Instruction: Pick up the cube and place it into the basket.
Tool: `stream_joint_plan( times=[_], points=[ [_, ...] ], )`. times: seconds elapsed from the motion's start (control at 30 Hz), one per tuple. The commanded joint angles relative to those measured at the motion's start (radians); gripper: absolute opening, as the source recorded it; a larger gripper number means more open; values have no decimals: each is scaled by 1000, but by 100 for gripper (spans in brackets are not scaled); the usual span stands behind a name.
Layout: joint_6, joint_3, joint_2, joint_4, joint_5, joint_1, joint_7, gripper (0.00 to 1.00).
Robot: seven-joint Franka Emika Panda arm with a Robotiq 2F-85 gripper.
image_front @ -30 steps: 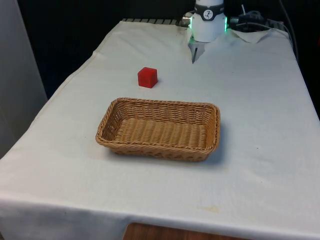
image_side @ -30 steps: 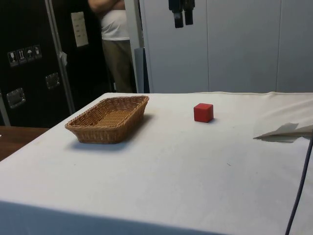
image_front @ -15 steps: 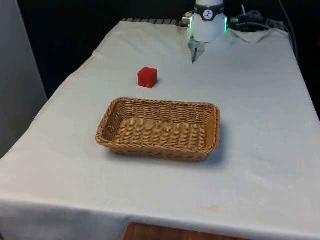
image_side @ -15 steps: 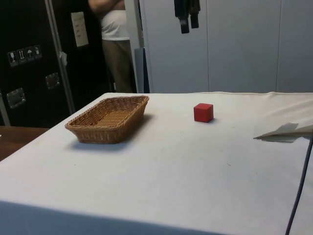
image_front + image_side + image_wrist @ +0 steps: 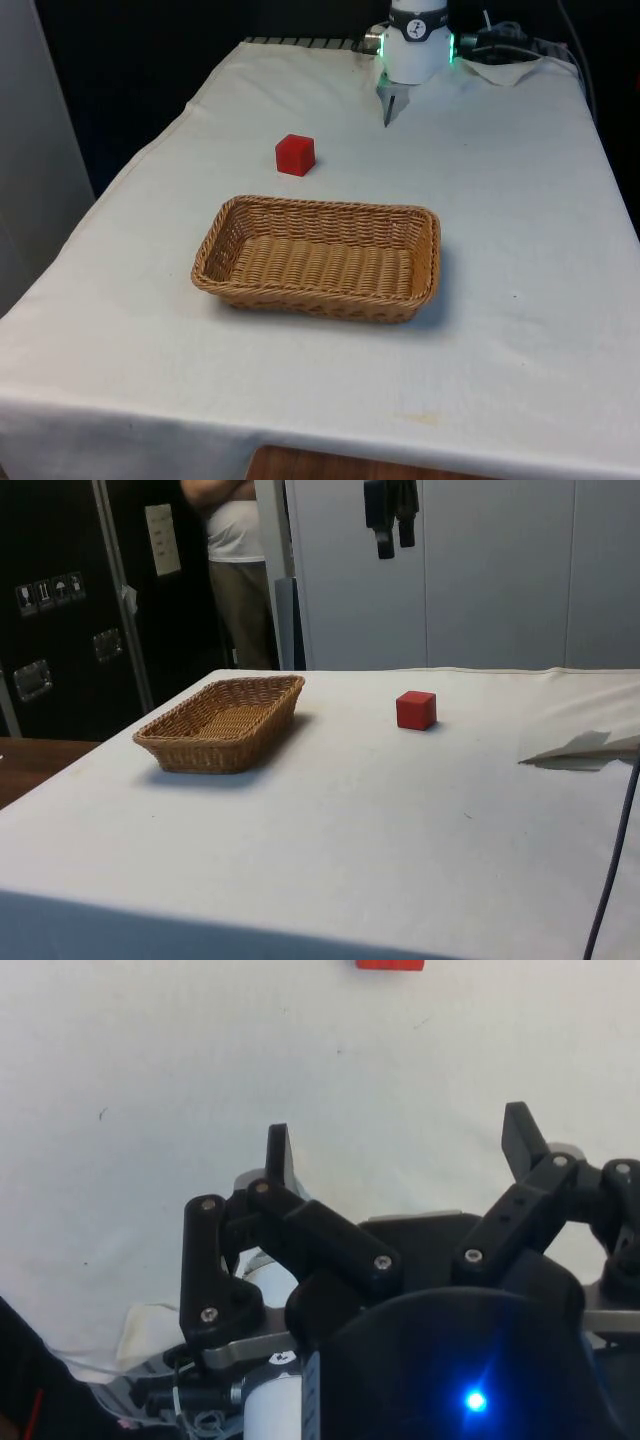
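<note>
So the wicker basket (image 5: 318, 258) has nothing in it, just bare weave on the bottom, and it sits roughly mid-table on the white cloth (image 5: 520, 260). The red cube (image 5: 295, 154) is on the cloth just beyond the basket's far rim, toward the front view's left, not touching it. The side view gives you stuff the front one doesn't: the gripper (image 5: 391, 548) hanging high in the air, well above the cube (image 5: 415, 709), plus a person (image 5: 232, 560) standing behind the table near the basket (image 5: 224, 722). From the wrist camera the fingers (image 5: 279, 1152) are spread wide apart with nothing between them, and a sliver of the cube (image 5: 390, 964) shows on the cloth ahead. Room-wise, lots of bare cloth all around the cube and on every side of the basket, and both sit well in from the table edges.
</note>
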Motion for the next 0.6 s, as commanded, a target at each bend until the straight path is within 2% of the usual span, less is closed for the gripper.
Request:
stream_joint_plan(
  times=[0.0, 0.27, 0.3, 0.33, 0.47, 0.57],
  points=[
    [16, -1, 1, -6, -6, -4, 12, 100],
    [44, -17, 13, -18, -4, -4, 39, 100],
    [30, -17, 12, -13, 0, 0, 33, 100],
    [46, -19, 14, -20, -4, -4, 42, 100],
    [59, -32, 19, -27, -3, -4, 47, 100],
    [52, -37, 22, -25, 0, 0, 43, 100]
  ],
)
